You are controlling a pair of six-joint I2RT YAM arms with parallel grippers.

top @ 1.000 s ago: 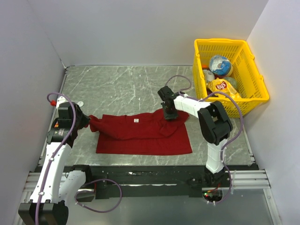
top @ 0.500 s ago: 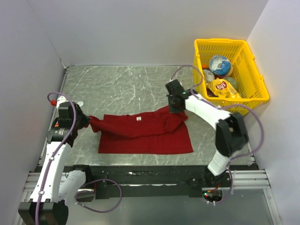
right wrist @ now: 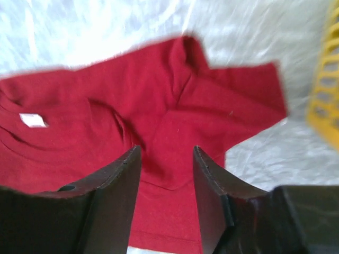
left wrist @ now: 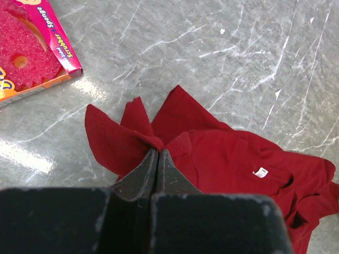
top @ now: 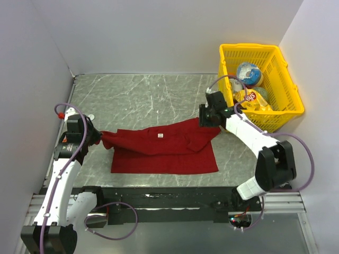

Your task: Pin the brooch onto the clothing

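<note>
"Sponge" is read upside down on the pink packet (left wrist: 32,53), Lay's logo seen on the yellow bag (top: 251,99) (white label (left wrist: 259,172) on the clothing (left wrist: 222,153): illegible).

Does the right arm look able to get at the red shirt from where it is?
Probably yes: the right gripper hangs open above the shirt, with nothing between them; the yellow basket stands off to its side.
</note>
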